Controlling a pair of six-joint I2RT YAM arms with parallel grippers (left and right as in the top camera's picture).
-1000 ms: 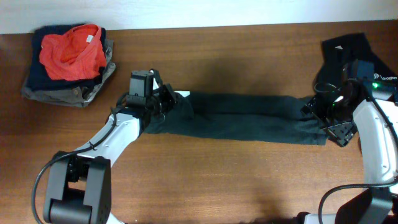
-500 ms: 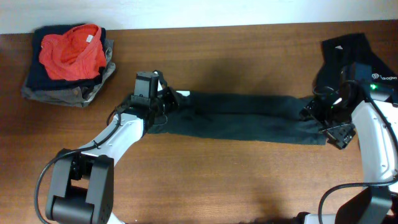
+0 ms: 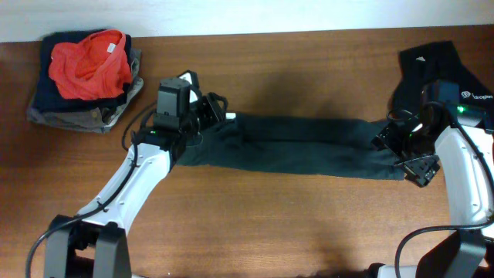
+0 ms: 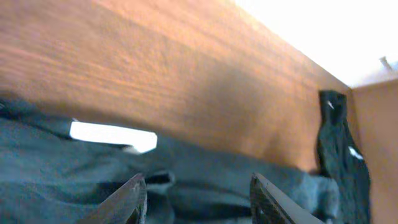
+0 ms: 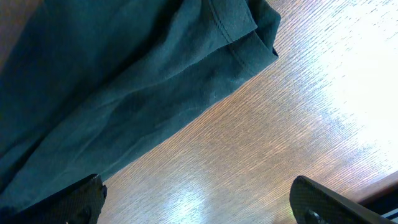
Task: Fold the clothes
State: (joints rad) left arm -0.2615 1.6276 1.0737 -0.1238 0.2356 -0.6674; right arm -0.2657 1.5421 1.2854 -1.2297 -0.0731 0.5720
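While the black shirt (image 3: 301, 147) is lying as a long narrow band across the middle of the tabletop (image 3: 293, 224), both arms are sitting at its ends. At the band's left end the left gripper (image 3: 207, 116) is hovering beside the white neck label (image 4: 112, 134). The left wrist view is showing its fingers spread apart above the fabric, nothing pinched. Over the right end the right gripper (image 3: 395, 143) is hanging. Its jaws are standing wide apart in the right wrist view, over hem corner and bare wood, holding nothing.

Progress, as I am reading it:
- Lengthwise folds are looking done, with sides tucked in and the band lying fairly flat.
- Crosswise folding is remaining, bringing the ends together into a compact packet.
- A second black shirt (image 3: 424, 66) is lying crumpled at the upper right of the frame, apparently awaiting its turn.

At the upper left, well apart from the work, a red garment (image 3: 89, 62) is resting on folded pieces (image 3: 77, 116).
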